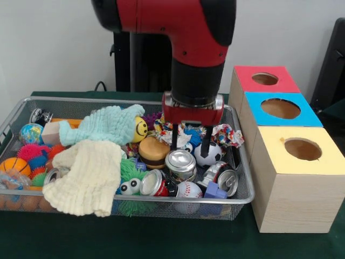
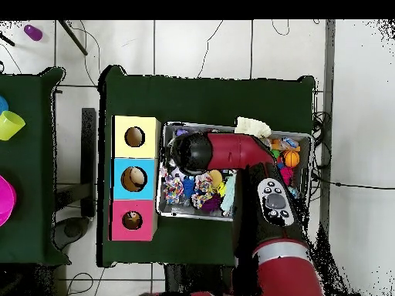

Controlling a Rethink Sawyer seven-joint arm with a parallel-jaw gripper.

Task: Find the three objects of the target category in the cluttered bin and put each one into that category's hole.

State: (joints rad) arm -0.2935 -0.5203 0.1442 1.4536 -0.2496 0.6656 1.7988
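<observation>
The silver wire mesh bin [image 1: 178, 200] is full of mixed things: cans, balls, toys and cloths. My gripper [image 1: 190, 142] hangs from the red arm over the bin's right half. It is open, its two black fingers [image 1: 174, 141] pointing down just behind a silver can [image 1: 180, 161] and beside a small soccer ball [image 1: 209, 154]. Nothing is held between them. The red-topped box's round hole [image 1: 264, 79] is at the back right of the bin. In the overhead view the arm's head [image 2: 191, 153] hides the gripper over the bin [image 2: 185, 215]; the red box's hole [image 2: 132, 220] shows.
The blue-topped box [image 1: 302, 116] and the yellow-topped box [image 1: 329, 162] stand in a row with the red one. A mint cloth [image 1: 105, 125] and a cream cloth [image 1: 89, 175] cover the bin's left middle. A red can [image 1: 156, 183], a baseball [image 1: 188, 190] and a burger toy [image 1: 153, 151] lie near the front.
</observation>
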